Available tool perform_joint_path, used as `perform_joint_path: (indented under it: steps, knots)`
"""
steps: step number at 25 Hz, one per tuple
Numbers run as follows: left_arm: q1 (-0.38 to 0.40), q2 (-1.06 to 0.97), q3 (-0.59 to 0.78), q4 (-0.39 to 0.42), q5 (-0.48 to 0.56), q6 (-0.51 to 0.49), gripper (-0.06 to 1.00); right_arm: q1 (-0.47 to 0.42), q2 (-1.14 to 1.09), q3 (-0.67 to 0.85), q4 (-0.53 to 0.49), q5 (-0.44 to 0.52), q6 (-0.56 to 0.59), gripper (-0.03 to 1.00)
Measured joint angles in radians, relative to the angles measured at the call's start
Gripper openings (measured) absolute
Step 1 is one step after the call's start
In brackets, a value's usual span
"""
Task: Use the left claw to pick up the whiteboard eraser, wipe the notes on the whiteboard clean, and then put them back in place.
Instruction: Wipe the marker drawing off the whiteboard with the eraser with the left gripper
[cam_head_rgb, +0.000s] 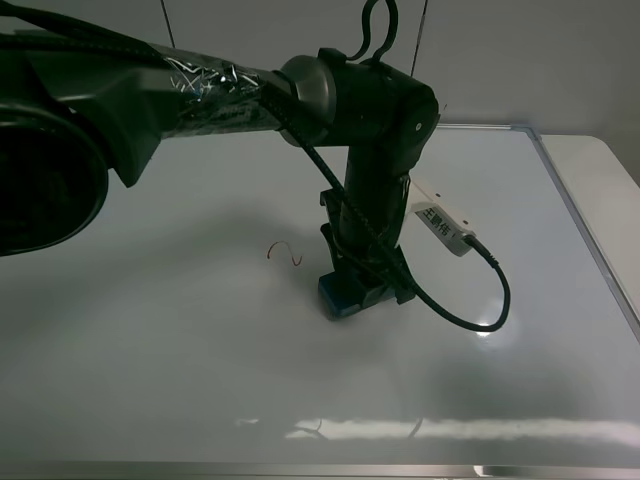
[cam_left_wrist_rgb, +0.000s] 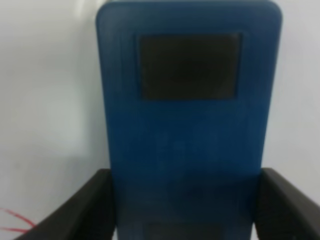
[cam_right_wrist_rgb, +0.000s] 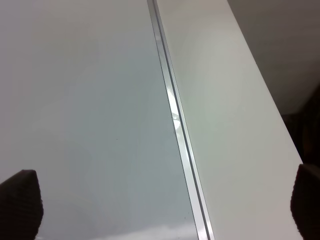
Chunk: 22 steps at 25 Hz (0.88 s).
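The left claw (cam_head_rgb: 362, 285) reaches straight down onto the whiteboard (cam_head_rgb: 150, 350). Its two black fingers (cam_left_wrist_rgb: 90, 205) press against both long sides of the blue-teal whiteboard eraser (cam_head_rgb: 335, 298), which sits low on the board. In the left wrist view the eraser (cam_left_wrist_rgb: 185, 125) fills the middle, with one dark square patch showing, between the claw's (cam_left_wrist_rgb: 185, 200) fingers. The notes (cam_head_rgb: 285, 252), a thin red squiggle, lie just left of the eraser; a bit of the red line (cam_left_wrist_rgb: 15, 220) shows beside one finger. The right gripper (cam_right_wrist_rgb: 160, 205) is open and empty over the board's edge.
A white labelled tag (cam_head_rgb: 443, 228) and a looping black cable (cam_head_rgb: 490, 300) hang off the left arm over the board. The silver frame (cam_right_wrist_rgb: 175, 125) runs along the board's right side, with a white table surface (cam_head_rgb: 600, 190) beyond it.
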Motion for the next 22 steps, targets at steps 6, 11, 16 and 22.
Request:
perform_joint_path:
  steps: [6, 11, 16, 22]
  knots:
    - [0.079, -0.001, 0.003, 0.014, 0.004, -0.015, 0.56, 0.0, 0.0, 0.0, 0.0, 0.0, 0.0, 0.99]
    - [0.173, -0.046, 0.11, -0.016, -0.074, -0.026, 0.56, 0.0, 0.0, 0.0, 0.0, 0.0, 0.0, 0.99]
    - [0.254, -0.134, 0.291, -0.062, -0.241, -0.032, 0.56, 0.0, 0.0, 0.0, 0.0, 0.0, 0.0, 0.99]
    - [0.416, -0.206, 0.432, -0.076, -0.307, -0.062, 0.56, 0.0, 0.0, 0.0, 0.0, 0.0, 0.0, 0.99]
